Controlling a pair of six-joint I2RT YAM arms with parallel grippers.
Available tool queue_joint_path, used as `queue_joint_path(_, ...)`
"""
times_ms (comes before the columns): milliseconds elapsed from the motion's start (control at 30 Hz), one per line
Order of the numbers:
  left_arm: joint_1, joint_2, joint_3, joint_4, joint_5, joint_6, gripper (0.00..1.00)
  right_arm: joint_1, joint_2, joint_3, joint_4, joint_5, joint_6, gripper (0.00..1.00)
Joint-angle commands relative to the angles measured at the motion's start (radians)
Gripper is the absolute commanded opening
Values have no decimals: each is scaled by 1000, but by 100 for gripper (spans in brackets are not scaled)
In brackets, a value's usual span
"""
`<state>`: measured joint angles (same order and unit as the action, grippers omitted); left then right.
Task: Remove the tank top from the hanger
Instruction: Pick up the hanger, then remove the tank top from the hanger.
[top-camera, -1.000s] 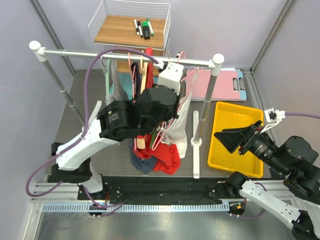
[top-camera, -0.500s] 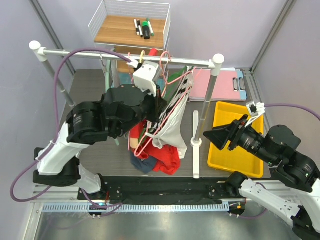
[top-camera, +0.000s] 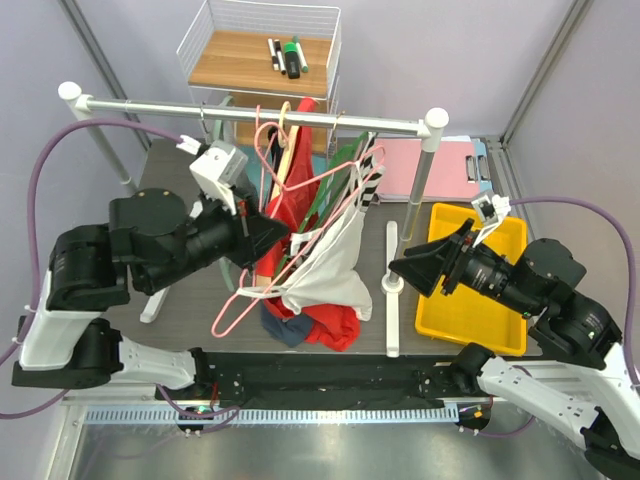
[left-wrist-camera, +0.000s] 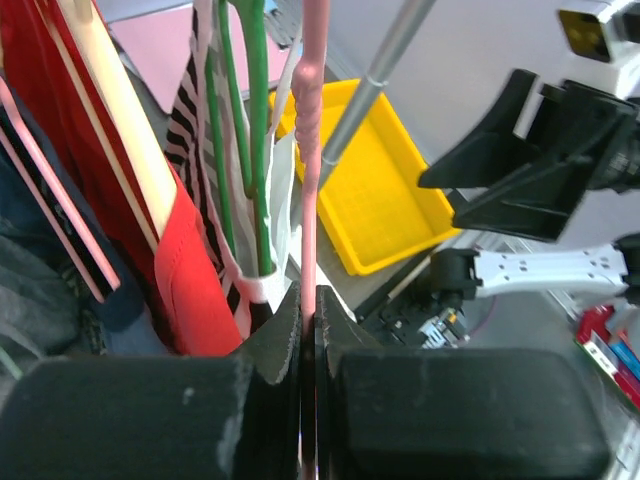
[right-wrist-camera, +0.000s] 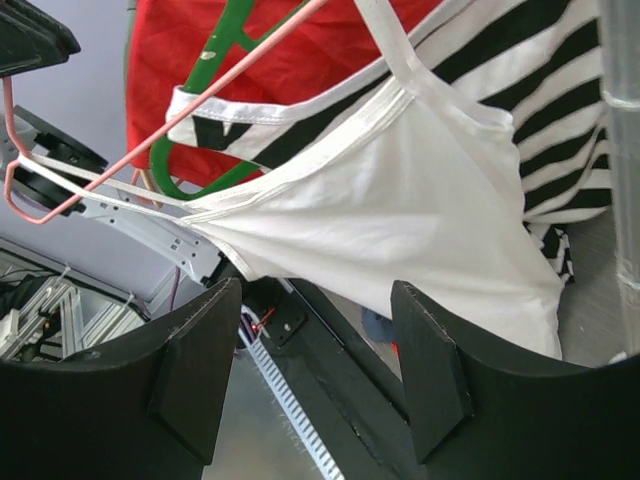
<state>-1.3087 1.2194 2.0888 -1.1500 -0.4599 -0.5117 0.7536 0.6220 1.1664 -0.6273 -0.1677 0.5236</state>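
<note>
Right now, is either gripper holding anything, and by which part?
The left gripper is shut on the pink hanger, pinching a straight stretch of its wire. The right gripper is open, holding nothing.

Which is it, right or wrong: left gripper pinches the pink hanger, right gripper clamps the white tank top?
Wrong: the right wrist view shows the right gripper open, short of the white tank top. The left gripper does pinch the pink hanger.
</note>
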Motion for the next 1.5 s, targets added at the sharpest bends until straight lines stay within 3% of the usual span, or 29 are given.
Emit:
queue_joint_path(0, -3, -81, -29, 41, 128, -17, 0, 6, 11, -42, 185, -137, -19, 67)
queue_joint_path(233, -3, -185, -127, 73, 257, -16, 0, 7, 61, -54, 317, -223, -13, 67)
queue_joint_path(733, -3, -305, -233, 87, 283, -24, 0, 6, 145, -205, 724, -326, -14, 65)
queue_joint_path(1000, -4, -336, -268, 111, 300, -22, 0, 6, 206, -188, 739, -335, -49, 64)
queue_joint_path(1467, -3, -322, -265, 107, 288, -25, 0, 6, 180, -220, 753, -338, -22, 47)
